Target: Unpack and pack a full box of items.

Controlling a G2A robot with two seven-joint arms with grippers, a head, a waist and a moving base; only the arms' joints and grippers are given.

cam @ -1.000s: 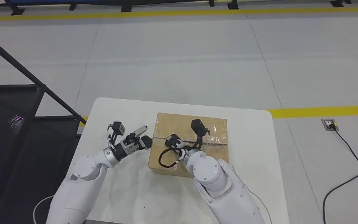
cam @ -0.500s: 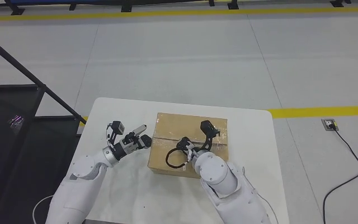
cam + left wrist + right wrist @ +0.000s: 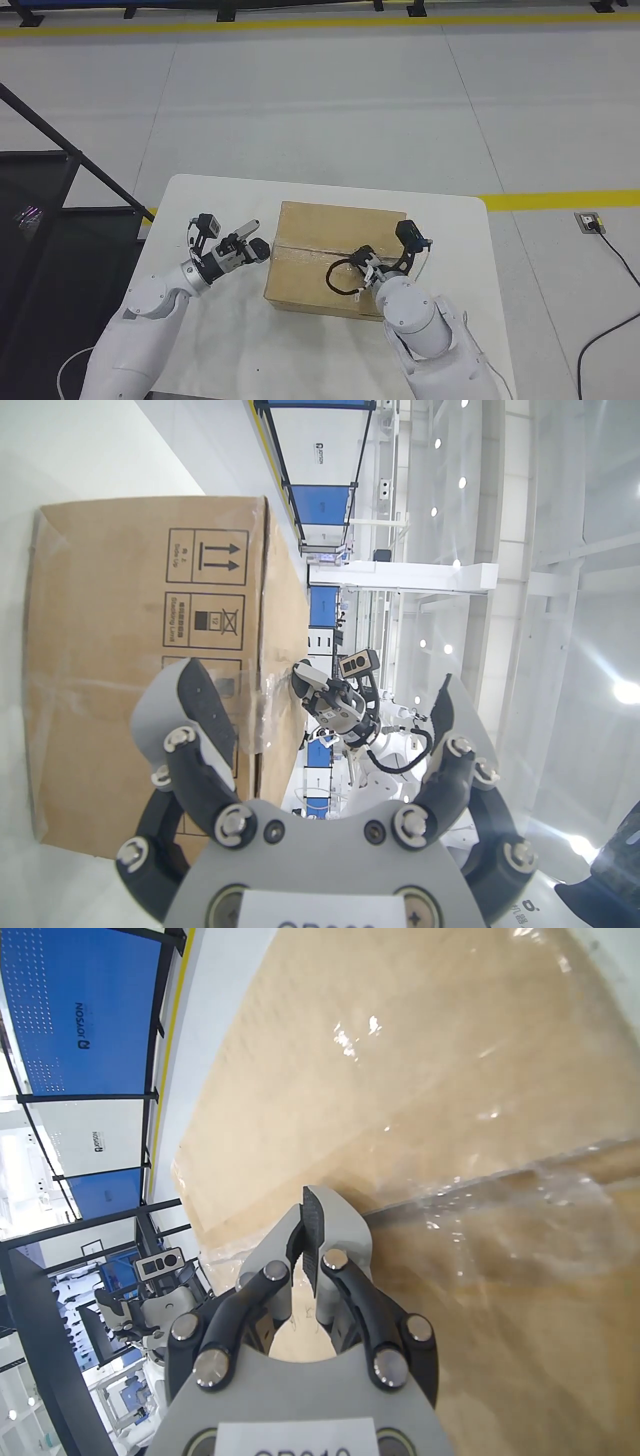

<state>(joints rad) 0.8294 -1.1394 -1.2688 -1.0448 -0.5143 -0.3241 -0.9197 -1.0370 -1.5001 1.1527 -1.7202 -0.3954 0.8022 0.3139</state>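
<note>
A closed brown cardboard box (image 3: pixel 335 250) sits on a white worktop (image 3: pixel 230 200). Clear tape (image 3: pixel 500 1188) runs along the seam between the box's two top flaps and folds down over its side. That side of the box carries printed handling symbols, including a pair of upward arrows.

The left claw (image 3: pixel 320 680) is just beside that printed side of the box, level with the taped top edge. Its fingers are spread wide apart with nothing between them. Whether it touches the box cannot be told.

The right claw (image 3: pixel 310 1208) is over the box's top, its tip at the taped seam. Its fingers are pressed together, holding nothing.
</note>
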